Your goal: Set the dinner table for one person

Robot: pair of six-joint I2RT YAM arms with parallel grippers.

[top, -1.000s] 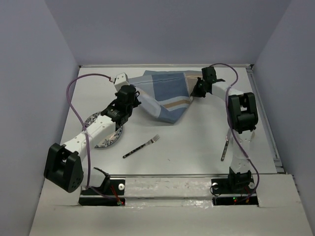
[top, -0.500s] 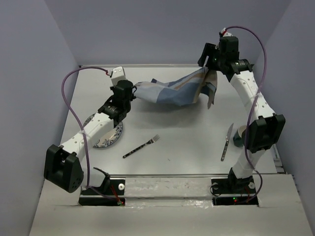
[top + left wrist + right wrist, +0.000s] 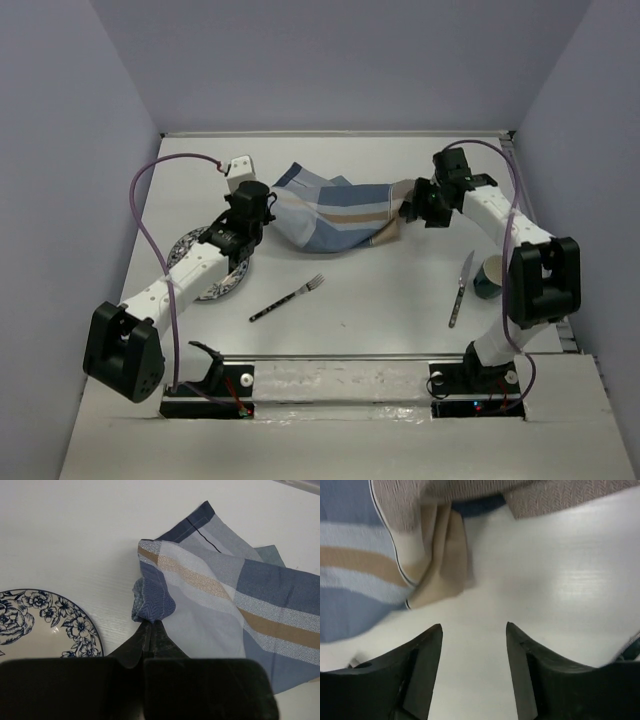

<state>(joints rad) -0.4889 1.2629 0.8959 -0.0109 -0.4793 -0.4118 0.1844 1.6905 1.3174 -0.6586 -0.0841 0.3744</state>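
The blue-and-beige striped cloth (image 3: 335,212) lies partly on the white dinner table (image 3: 380,290) at the back middle, its left end held up. My left gripper (image 3: 272,208) is shut on the cloth's left edge; the wrist view shows the bunched blue hem (image 3: 152,605) pinched at the fingertips. My right gripper (image 3: 408,212) is open and empty just right of the cloth's beige right corner (image 3: 437,565), jaws wide apart over bare table. A blue floral plate (image 3: 212,268) lies under the left arm, also in the left wrist view (image 3: 45,622). A fork (image 3: 290,297) lies at front middle.
A knife (image 3: 461,288) lies at the front right, and a teal cup (image 3: 490,276) stands beside it next to the right arm's elbow. Grey walls close the back and sides.
The right gripper held the cloth raised at the back, then came down and let it go. The cloth's right part now lies on the table. The left gripper keeps its hold.
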